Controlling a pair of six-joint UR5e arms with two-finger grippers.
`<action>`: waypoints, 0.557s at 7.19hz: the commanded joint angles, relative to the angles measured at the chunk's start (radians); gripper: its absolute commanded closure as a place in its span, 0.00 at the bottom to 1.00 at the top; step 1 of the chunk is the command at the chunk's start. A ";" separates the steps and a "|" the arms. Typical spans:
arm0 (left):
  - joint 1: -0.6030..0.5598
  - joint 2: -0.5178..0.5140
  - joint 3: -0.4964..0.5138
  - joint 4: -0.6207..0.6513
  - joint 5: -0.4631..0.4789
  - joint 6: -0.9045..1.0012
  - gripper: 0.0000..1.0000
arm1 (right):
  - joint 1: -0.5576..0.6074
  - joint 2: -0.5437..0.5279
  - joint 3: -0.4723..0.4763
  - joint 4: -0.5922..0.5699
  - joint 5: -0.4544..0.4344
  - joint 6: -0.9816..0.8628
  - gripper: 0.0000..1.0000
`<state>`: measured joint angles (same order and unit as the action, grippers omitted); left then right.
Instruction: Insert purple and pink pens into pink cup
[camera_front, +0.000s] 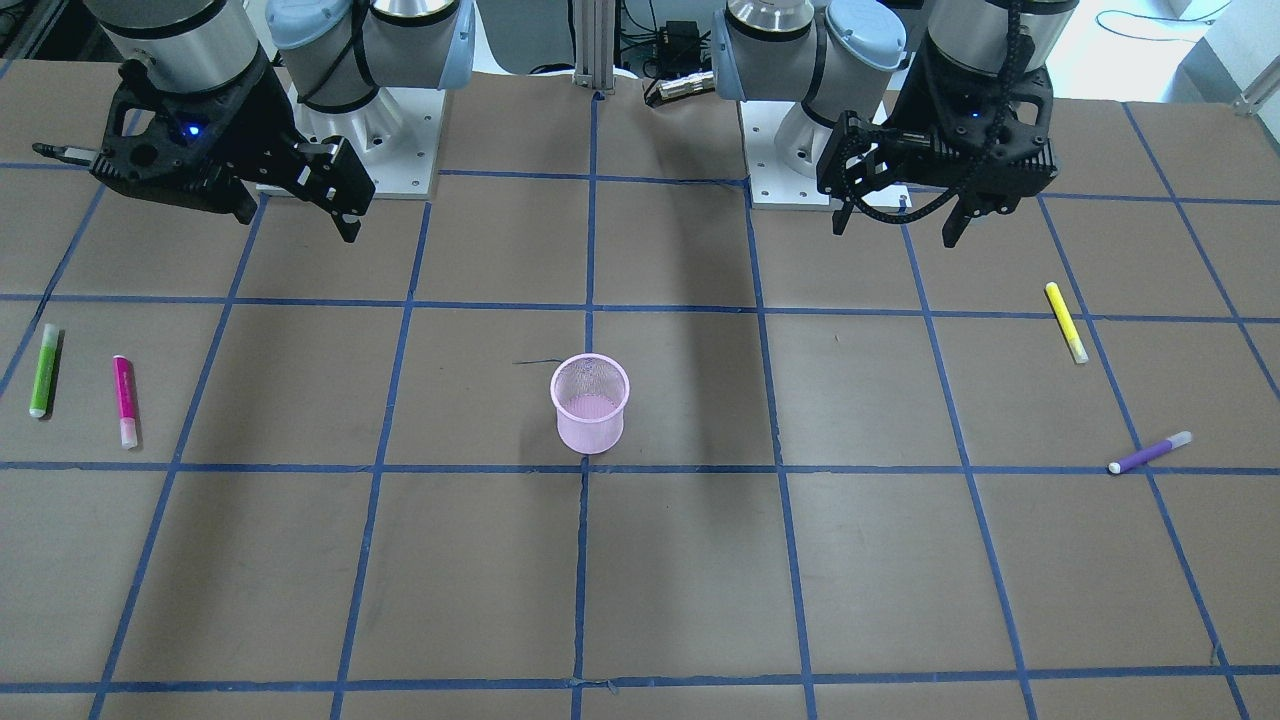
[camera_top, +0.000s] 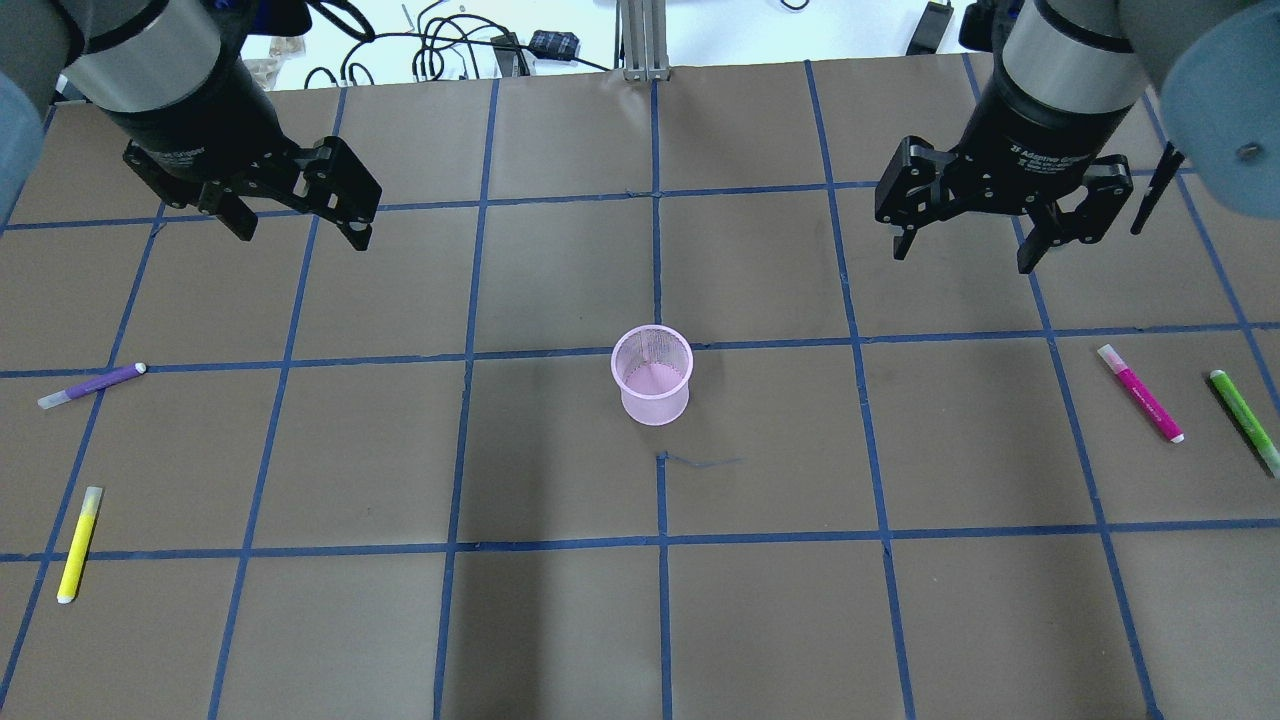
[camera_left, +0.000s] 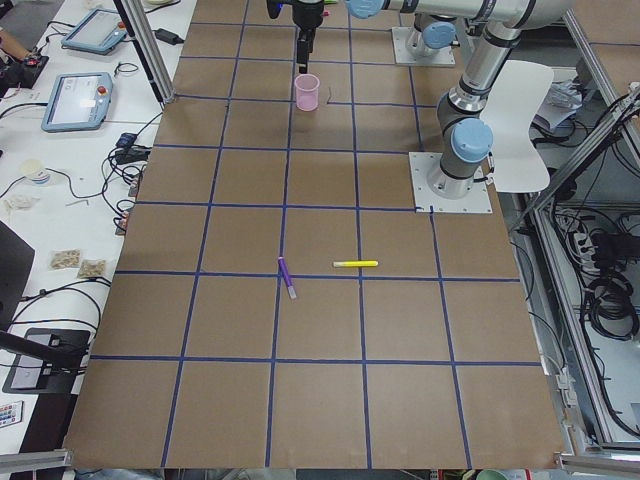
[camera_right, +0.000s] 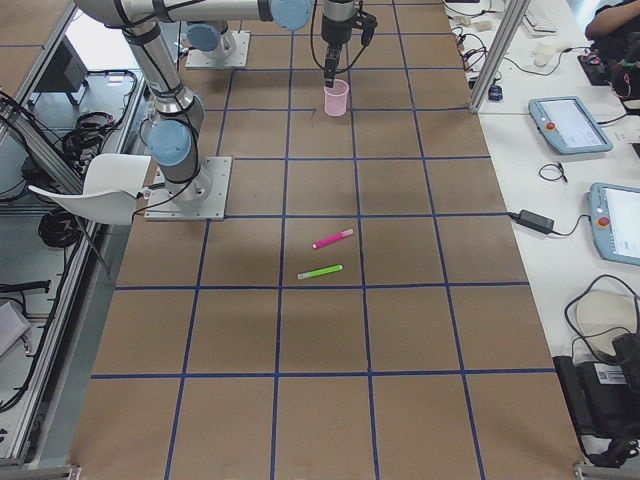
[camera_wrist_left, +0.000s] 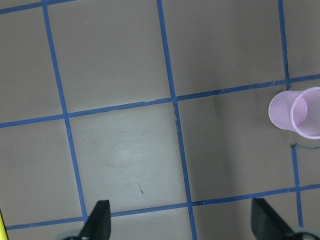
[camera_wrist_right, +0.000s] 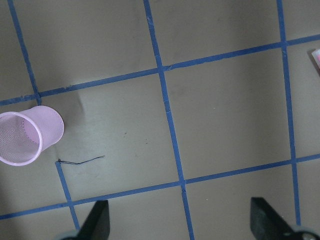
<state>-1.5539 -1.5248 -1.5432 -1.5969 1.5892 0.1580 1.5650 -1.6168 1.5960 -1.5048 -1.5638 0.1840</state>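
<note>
Centre of the front-facing view holds the pink cup, upright on the brown taped surface. At far left the pink pen lies flat just beside a green pen. At far right lies the purple pen, with a yellow pen above it. The right gripper at upper left and the left gripper at upper right hang above the surface, jaws spread, grasping nothing.

Overhead view: sides swap. The purple and yellow pens are at the left edge, the pink and green pens at the right edge, and the cup is at centre.

Side views: the cup is small near the top, and 2 pens lie mid-frame in each.

Wrist views: the left gripper's fingertips stand wide apart, with the cup at the right edge. The right gripper's fingertips are likewise apart, with the cup at the left edge.
</note>
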 joint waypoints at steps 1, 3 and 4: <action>-0.005 0.000 -0.005 0.000 0.002 0.000 0.00 | 0.001 0.000 0.002 0.001 -0.001 0.000 0.00; 0.008 0.011 -0.037 -0.014 0.040 0.067 0.00 | 0.001 0.001 0.002 -0.002 -0.001 0.000 0.00; 0.033 0.009 -0.061 0.000 0.051 0.137 0.00 | 0.000 0.000 0.001 -0.003 -0.001 0.000 0.00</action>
<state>-1.5442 -1.5166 -1.5753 -1.6036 1.6192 0.2214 1.5659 -1.6164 1.5977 -1.5056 -1.5646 0.1841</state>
